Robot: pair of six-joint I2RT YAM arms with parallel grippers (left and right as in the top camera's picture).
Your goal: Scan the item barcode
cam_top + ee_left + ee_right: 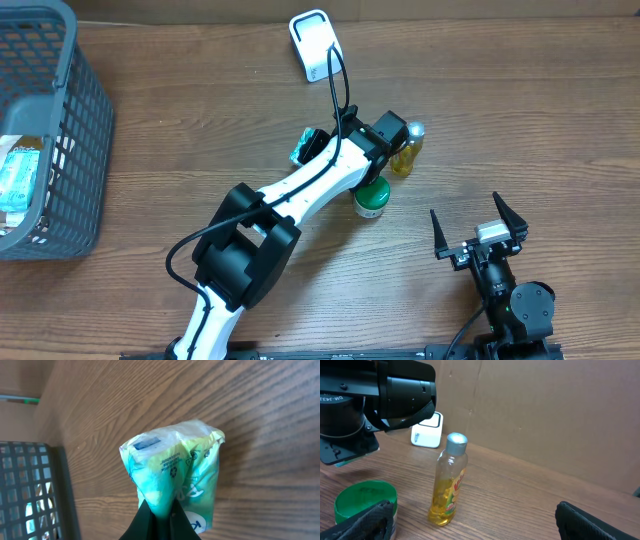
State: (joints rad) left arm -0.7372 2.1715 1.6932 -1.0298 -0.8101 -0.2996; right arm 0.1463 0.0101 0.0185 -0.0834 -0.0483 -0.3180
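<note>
Out near the middle of the table [520, 90], the left gripper [159, 509] is pinched tight on the edge of a green plastic packet [175, 462], near the white scanner [314, 44]. The small blue patch might be the barcode, but it's too blurry to tell. The right gripper [479, 226] sits spread wide, holding nothing.

A brown wooden table [180, 120] is seen. A grey basket [90, 110] is set at its left edge, and a white scanner [314, 44] at the far middle. A bottle [408, 150] of yellow liquid is stood upright near the centre, and a green-lidded jar [371, 198] is placed just beside it.
</note>
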